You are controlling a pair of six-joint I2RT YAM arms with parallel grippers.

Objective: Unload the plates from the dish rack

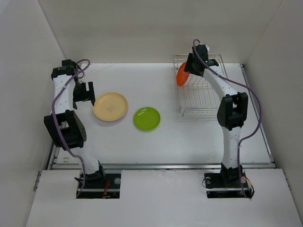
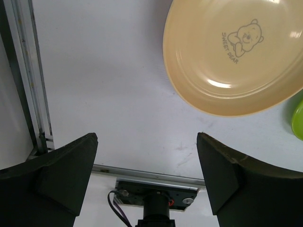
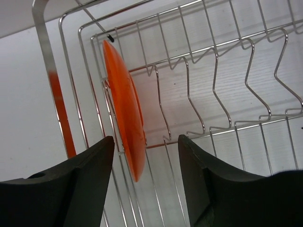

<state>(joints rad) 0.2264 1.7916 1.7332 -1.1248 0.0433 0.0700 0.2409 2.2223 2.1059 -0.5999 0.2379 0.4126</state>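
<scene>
As dish rack (image 3: pixel 214 61) holds it (left end), orange plate (image 3: pixel 125 120) stands edgewise.

Shiny metal-wire dish rack (image 1: pixel 203 97); glossy smooth plastic orange plate (image 3: pixel 125 123), cream plate (image 2: pixel 236 61), lime plate (image 1: pixel 147 118); matt white table (image 2: pixel 104 94).

Bright, even, diffuse light fills the overhead view. The white bench (image 1: pixel 189 142) and walls look almost flat, with only faint, soft shadows around the lime green plate (image 1: pixel 147 118). In the left wrist view a small glare streak sits on the cream-yellow plate (image 2: pixel 227 56), whose print is sharp, while the left claw (image 2: pixel 147 142) is dark and slightly soft. In the right wrist view the dish rack (image 3: pixel 213 71) wires glint, an upright bar reflects the orange-red plate (image 3: pixel 125 118), and the right claw (image 3: pixel 147 138) shows near-black with little detail.
</scene>
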